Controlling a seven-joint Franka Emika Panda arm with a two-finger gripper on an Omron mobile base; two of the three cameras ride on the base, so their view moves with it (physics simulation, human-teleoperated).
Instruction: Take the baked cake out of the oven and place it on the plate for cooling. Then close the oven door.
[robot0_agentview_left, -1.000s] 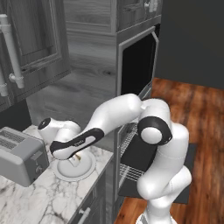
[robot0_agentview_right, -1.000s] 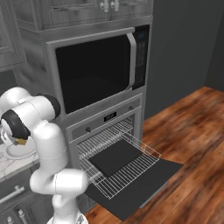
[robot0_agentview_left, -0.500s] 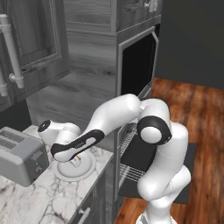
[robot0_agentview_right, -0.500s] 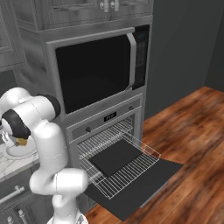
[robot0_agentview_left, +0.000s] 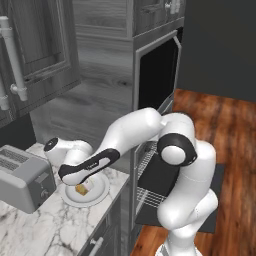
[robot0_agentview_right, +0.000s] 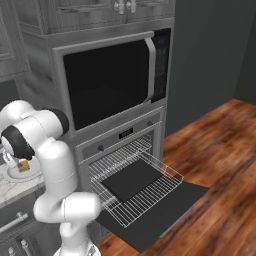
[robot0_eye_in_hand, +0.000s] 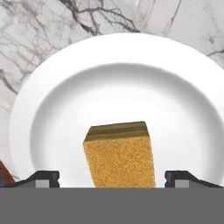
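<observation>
Golden cake (robot0_eye_in_hand: 119, 154) sits on plate (robot0_eye_in_hand: 52, 92).

I see the cake (robot0_eye_in_hand: 119, 154) on the plate (robot0_eye_in_hand: 65, 87), between my gripper's (robot0_eye_in_hand: 112, 179) spread fingertips (robot0_eye_in_hand: 43, 178). The plate (robot0_agentview_left: 100, 190) rests on the counter (robot0_agentview_left: 50, 225), just right of the toaster (robot0_agentview_left: 22, 177) (near the counter's edge). The oven (robot0_agentview_right: 125, 145) sits below the microwave (robot0_agentview_right: 110, 80). Its door (robot0_agentview_right: 165, 210) lies folded down flat over the floor (robot0_agentview_right: 220, 150), a rack (robot0_agentview_right: 145, 190) pulled out above it with a tray (robot0_agentview_right: 132, 177) on the rack.
</observation>
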